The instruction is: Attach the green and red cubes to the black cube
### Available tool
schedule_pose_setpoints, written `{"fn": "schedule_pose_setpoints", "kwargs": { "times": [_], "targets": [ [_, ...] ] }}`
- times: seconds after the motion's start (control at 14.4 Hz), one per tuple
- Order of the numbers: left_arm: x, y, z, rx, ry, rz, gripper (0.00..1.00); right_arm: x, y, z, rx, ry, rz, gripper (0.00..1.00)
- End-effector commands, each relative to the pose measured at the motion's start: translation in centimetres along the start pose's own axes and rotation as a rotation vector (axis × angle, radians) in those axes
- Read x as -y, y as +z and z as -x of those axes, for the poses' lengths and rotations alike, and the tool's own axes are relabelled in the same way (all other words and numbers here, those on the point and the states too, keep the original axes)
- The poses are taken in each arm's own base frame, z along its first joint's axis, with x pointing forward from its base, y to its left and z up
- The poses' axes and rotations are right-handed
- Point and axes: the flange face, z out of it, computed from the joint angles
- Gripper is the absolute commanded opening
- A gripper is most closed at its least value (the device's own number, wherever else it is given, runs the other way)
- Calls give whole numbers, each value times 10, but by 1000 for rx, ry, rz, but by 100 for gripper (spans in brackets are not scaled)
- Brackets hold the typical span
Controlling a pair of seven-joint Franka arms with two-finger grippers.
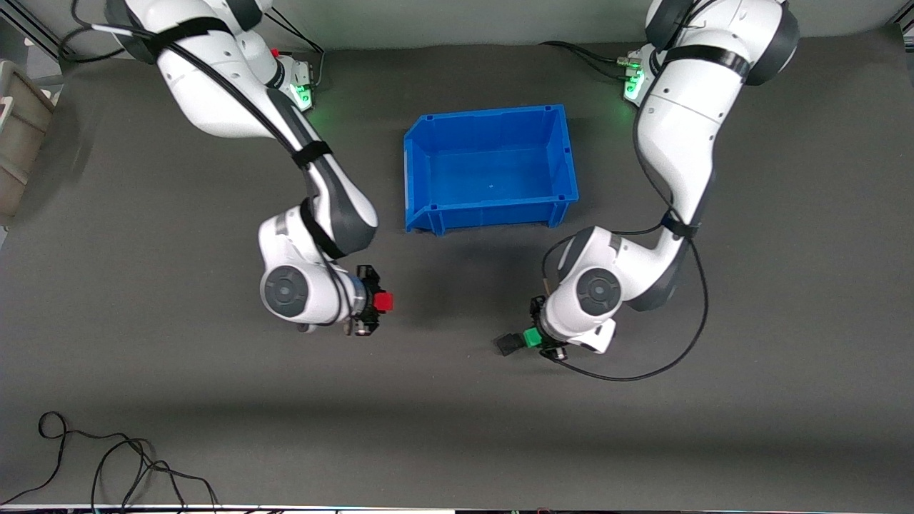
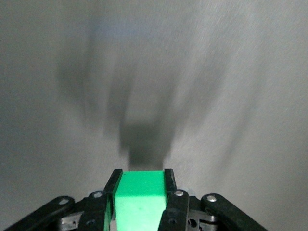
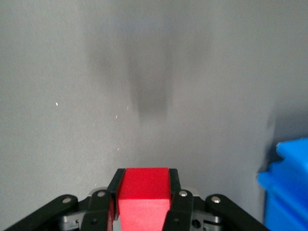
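My left gripper (image 1: 533,338) is shut on the green cube (image 1: 530,337), over the mat nearer the front camera than the blue bin. The black cube (image 1: 508,344) sits against the green cube's free face, on the side toward my right arm. In the left wrist view the green cube (image 2: 140,195) fills the gap between the fingers (image 2: 169,180), and a dark shadow shows just past it. My right gripper (image 1: 378,303) is shut on the red cube (image 1: 385,302), which also shows in the right wrist view (image 3: 144,190). A wide gap lies between the red and black cubes.
An empty blue bin (image 1: 485,114) stands mid-table, nearer the arm bases than both grippers; its corner shows in the right wrist view (image 3: 288,192). A grey box (image 1: 18,135) sits at the right arm's end. A loose black cable (image 1: 107,464) lies near the front edge.
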Motion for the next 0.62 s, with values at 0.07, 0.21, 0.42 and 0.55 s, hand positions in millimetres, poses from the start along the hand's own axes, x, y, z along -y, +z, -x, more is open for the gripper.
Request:
{"fn": "schedule_pose_setpoints", "kwargs": {
  "times": [0.07,0.21,0.42,0.55],
  "targets": [
    [0,14,10,-6,-19,-1,0,18,15,21,34,84,-40,0],
    [-1,19,9,-12,-48,-1,0,16,17,24,33,77,-41,0],
    [2,21,12,-12,-43,-2,0,15,29,34,43,91,-63,0],
    [1,16,13,-6,-32,3,0,18,30,37,58,114,-84,0]
  ]
}}
